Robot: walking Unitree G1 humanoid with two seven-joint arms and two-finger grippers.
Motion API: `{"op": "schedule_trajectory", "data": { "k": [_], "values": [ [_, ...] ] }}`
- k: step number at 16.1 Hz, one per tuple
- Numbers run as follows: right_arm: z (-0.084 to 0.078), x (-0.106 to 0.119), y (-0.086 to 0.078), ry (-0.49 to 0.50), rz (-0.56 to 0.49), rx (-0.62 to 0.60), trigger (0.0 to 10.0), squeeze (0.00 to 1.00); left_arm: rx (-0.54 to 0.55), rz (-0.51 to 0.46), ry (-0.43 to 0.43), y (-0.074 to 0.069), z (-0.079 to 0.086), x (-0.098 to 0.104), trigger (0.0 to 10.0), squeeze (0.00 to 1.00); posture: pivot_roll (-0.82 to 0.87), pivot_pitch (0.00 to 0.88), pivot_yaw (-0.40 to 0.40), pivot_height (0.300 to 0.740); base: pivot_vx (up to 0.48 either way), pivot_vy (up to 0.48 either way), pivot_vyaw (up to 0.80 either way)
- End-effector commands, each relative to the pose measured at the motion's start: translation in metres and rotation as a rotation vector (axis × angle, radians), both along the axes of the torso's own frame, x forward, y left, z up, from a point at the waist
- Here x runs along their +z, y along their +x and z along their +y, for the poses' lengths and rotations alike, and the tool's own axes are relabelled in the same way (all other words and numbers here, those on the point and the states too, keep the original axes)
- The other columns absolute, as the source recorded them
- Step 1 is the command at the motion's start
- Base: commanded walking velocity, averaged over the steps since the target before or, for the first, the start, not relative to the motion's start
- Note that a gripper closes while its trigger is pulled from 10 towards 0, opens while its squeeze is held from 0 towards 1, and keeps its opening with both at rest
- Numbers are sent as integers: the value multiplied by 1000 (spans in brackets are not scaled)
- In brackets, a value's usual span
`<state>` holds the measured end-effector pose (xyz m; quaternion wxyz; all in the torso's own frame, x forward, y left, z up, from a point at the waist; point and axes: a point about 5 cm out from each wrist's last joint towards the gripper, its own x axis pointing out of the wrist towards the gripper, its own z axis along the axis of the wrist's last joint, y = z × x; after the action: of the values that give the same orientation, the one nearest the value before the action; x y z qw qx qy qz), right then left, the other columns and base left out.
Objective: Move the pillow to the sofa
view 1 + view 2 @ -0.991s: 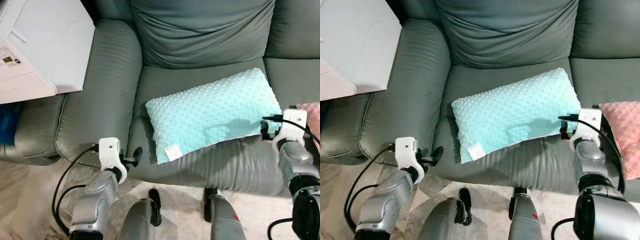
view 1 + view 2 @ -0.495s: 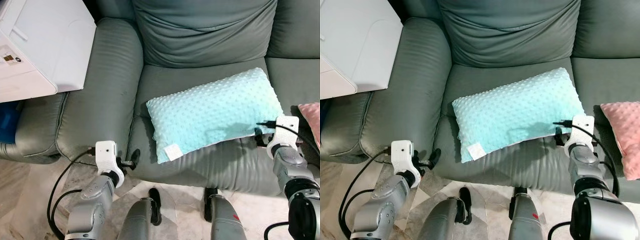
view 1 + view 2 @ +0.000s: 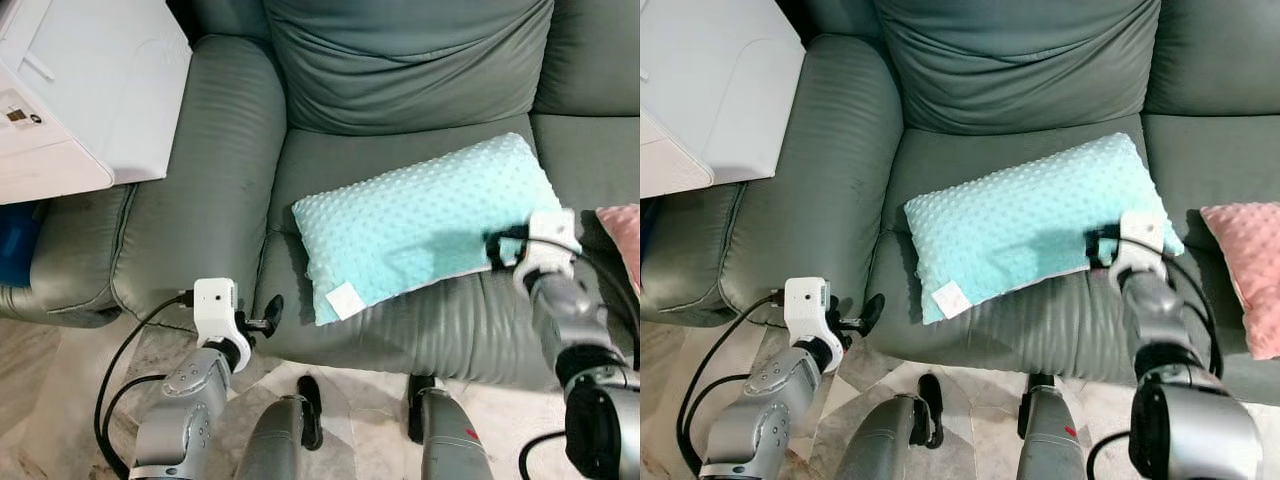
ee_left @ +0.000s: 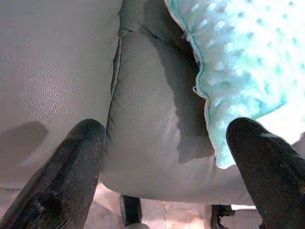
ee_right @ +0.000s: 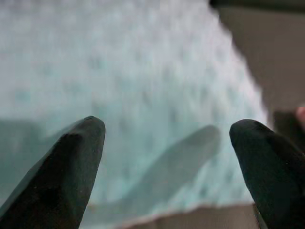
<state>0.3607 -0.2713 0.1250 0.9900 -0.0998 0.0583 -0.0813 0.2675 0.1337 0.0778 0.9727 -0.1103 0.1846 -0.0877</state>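
The pillow [image 3: 425, 225] lies on the sofa [image 3: 400, 70] seat. The right hand [image 5: 167, 167], fingers apart, hovers over its 4 o'clock corner. The left hand [image 4: 164, 171], spread too, waits at 8 o'clock. Likely light, soft: pinch a corner.

My two silver arms end in white wrist blocks trailing black cables; left gripper [image 4: 167, 167] and right gripper [image 5: 167, 162] each have two long, rounded black fingers.
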Motion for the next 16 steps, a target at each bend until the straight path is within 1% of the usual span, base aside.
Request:
{"op": "schedule_trajectory", "data": {
  "k": [1,2,3,4,5,6,7,8,9,10,11,12,13,15,16],
  "values": [
    [0,-9,-5,-10,20,-7,10000,0,13,66,51,-11,11,-9,10000,0,137,424,227,740,0,0,0],
    [-2,-2,-3,-51,-10,-11,10000,0,-38,98,87,-21,13,-11,10000,0,131,415,220,740,0,0,0],
    [-5,4,-2,-58,-40,-21,10000,0,-57,145,106,-30,17,-17,10000,0,126,408,217,740,0,0,0],
    [-9,9,-2,-66,-60,-32,10000,0,-61,177,99,-38,20,-22,10000,0,123,406,215,740,0,0,0],
    [-16,11,-3,-78,-60,-48,10000,0,-71,211,68,-44,19,-25,10000,0,115,399,213,740,0,0,0],
    [-25,11,-7,-77,-53,-81,10000,0,-77,272,1,-51,11,-29,10000,0,107,385,210,740,0,0,0],
    [-29,11,-9,-71,-53,-96,10000,0,-93,299,-23,-53,5,-31,10000,0,102,376,207,740,0,0,0],
    [-32,14,-9,-59,-66,-112,10000,0,-179,360,-16,-55,-15,-34,10000,0,94,369,200,740,0,0,0],
    [-33,14,-9,-58,-67,-112,10000,0,-192,368,-12,-55,-17,-35,10000,0,94,369,200,740,0,0,0],
    [-28,19,-6,-56,-93,-102,10000,0,-267,351,-90,-51,-39,-31,10000,0,70,364,188,740,0,0,0],
    [-27,21,-5,-54,-105,-99,10000,0,-286,337,-114,-49,-46,-30,10000,0,59,359,184,740,0,0,0],
    [-22,26,-1,-34,-143,-84,10000,0,-302,299,-160,-44,-57,-30,10000,0,44,355,180,740,0,0,0],
    [-13,31,3,-9,-178,-55,10000,0,-309,270,-184,-39,-65,-38,10000,0,1,358,171,740,0,0,0],
    [-1,27,4,5,-177,-15,10000,0,-318,259,-152,-37,-68,-52,10000,0,-58,372,155,740,0,0,0],
    [9,16,0,15,-154,29,10000,0,-300,249,-149,-34,-69,-59,10000,0,-95,379,142,740,0,0,0]
  ]
}}
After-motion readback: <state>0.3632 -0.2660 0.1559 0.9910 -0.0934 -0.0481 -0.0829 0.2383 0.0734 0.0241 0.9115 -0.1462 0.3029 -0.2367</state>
